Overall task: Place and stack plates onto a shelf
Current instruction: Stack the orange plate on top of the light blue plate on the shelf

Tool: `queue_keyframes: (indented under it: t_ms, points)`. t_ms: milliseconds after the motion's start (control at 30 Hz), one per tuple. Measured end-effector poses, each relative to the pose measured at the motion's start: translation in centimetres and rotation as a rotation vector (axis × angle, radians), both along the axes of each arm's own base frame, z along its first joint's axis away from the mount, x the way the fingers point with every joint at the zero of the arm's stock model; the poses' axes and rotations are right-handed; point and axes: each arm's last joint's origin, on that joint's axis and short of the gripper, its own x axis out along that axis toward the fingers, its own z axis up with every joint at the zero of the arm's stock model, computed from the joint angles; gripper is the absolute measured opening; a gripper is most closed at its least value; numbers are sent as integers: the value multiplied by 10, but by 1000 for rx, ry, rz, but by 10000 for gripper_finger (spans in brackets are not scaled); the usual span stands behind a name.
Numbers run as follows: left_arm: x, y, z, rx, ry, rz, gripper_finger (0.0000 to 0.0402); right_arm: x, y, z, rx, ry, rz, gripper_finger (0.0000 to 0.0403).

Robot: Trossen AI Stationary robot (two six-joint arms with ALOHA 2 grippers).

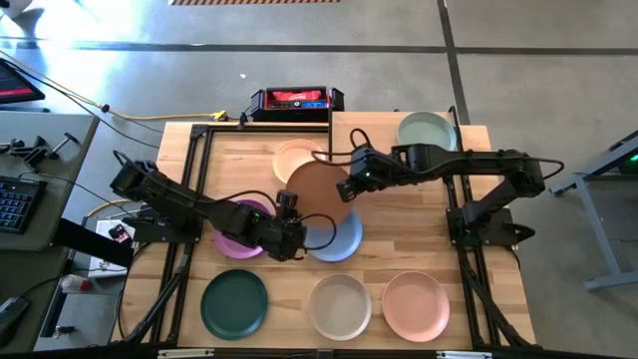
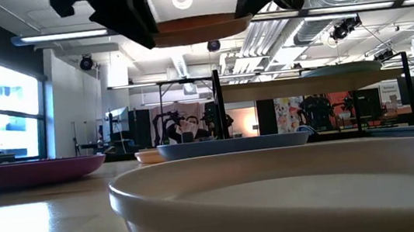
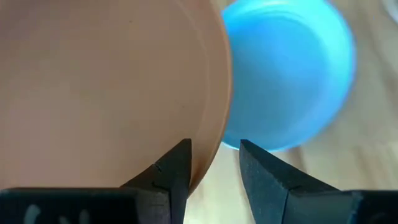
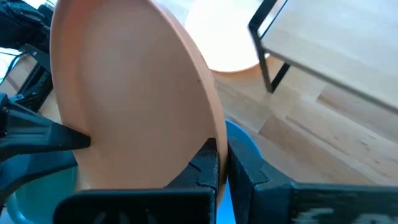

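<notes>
We see the right end effector (image 1: 346, 187) clamped on the rim of a brown plate (image 1: 321, 191), holding it in the air over the middle of the tabletop (image 1: 419, 239). In the right wrist view its fingers pinch the plate's edge with no gap.

The left end effector (image 1: 290, 231) sits at the plate's opposite rim, fingers spread apart; in the left wrist view one finger (image 3: 173, 174) lies over the plate edge, the other (image 3: 264, 174) is off it.

Blue plate (image 1: 337, 235) lies on the tabletop directly under the lifted one. Purple plate (image 1: 239, 231) is just beside it, under the left arm. Peach plate (image 1: 295, 158) sits behind, by the shelf (image 1: 399, 135), which carries a sage green plate (image 1: 427, 130). Front row on the tabletop: dark green plate (image 1: 234, 303), cream plate (image 1: 340, 305), pink plate (image 1: 417, 305).
</notes>
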Motion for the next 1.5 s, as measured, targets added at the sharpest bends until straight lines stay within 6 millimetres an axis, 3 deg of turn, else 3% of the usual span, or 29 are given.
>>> queue_keyframes:
  t_ms: [333, 600, 900, 1233, 1500]
  points:
    - [5, 4, 22, 178, -132, 115, 122, -15, -19, 3, -27, 72, -25, 1]
    - [8, 4, 37, 168, -185, 131, 122, -48, -34, 18, -40, 131, -53, 1]
    - [9, 3, 37, 142, -195, 130, 122, -112, -55, 49, -72, 107, -158, 0]
    - [11, 3, 38, 118, -227, 147, 122, -188, -74, 66, -103, 153, -356, 0]
    - [13, 4, 40, 106, -250, 155, 122, -222, -80, 68, -119, 136, -456, 0]
